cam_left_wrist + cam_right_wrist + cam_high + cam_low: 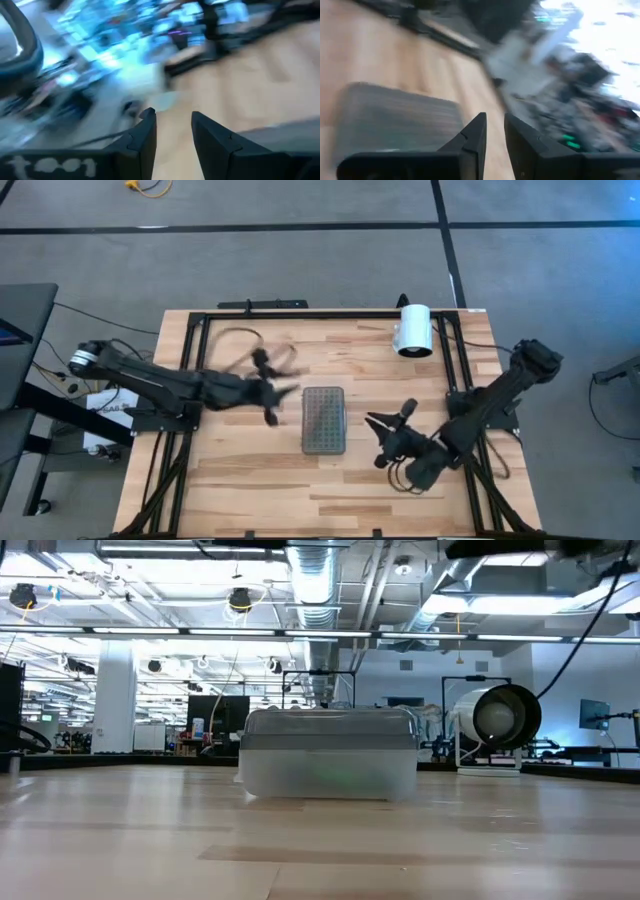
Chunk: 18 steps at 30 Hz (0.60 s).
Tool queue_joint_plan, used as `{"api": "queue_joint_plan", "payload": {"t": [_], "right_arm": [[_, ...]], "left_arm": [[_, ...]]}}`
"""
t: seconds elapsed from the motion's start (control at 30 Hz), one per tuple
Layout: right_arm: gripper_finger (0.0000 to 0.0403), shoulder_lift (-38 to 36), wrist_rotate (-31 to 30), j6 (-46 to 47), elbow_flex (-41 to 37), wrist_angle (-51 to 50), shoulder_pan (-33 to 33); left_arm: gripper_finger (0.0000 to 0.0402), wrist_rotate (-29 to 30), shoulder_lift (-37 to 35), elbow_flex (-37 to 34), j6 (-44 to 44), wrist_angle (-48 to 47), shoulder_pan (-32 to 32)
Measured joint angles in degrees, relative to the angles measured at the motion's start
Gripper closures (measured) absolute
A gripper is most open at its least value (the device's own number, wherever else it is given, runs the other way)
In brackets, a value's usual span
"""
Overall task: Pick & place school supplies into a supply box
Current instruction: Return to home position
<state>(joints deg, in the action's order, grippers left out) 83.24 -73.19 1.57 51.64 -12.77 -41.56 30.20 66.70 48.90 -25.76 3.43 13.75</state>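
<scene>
The supply box [323, 420] lies shut in the middle of the table, grey dotted lid up; in the low view its clear wall [330, 772] shows a faint green shape inside. No loose pens, pencils or scissors show on the table. My left gripper [285, 392] hovers just left of the box, blurred, its fingers apart [174, 122] with nothing between them. My right gripper [385, 425] is to the right of the box, with a narrow gap between its fingers [495, 125] and nothing held; the box [395, 120] lies beside it.
A white cylinder [413, 330] lies on its side near the table's far right corner, also seen behind the box in the low view [495, 720]. Bare wood lies on the near side of the box and along the left. Black frame rails border the table.
</scene>
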Motion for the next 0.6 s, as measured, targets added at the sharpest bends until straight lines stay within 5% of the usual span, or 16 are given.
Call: {"api": "queue_joint_plan", "payload": {"t": [0.1, 0.27, 0.43, 0.6], "right_arm": [[0.0339, -4.1, 14.1, -6.9, 0.0, 3.0, 2.3], [0.0339, -8.6, 37.4, -18.3, 0.0, 10.5, 9.3], [0.0339, -11.0, 49.6, -25.2, 0.0, 16.2, 16.8], [0.0339, -12.6, 62.7, -28.1, 0.0, 21.2, 24.9]], "left_arm": [[0.0288, 7.8, -4.1, 0.0, 3.1, 0.0, 0.1], [0.0288, 1.8, -9.6, 0.0, 3.8, -1.7, 0.1], [0.0288, -5.5, -12.5, 0.0, 3.2, -2.0, 0.1], [0.0288, -5.7, -14.6, 0.0, 0.0, -2.9, 0.0]]}}
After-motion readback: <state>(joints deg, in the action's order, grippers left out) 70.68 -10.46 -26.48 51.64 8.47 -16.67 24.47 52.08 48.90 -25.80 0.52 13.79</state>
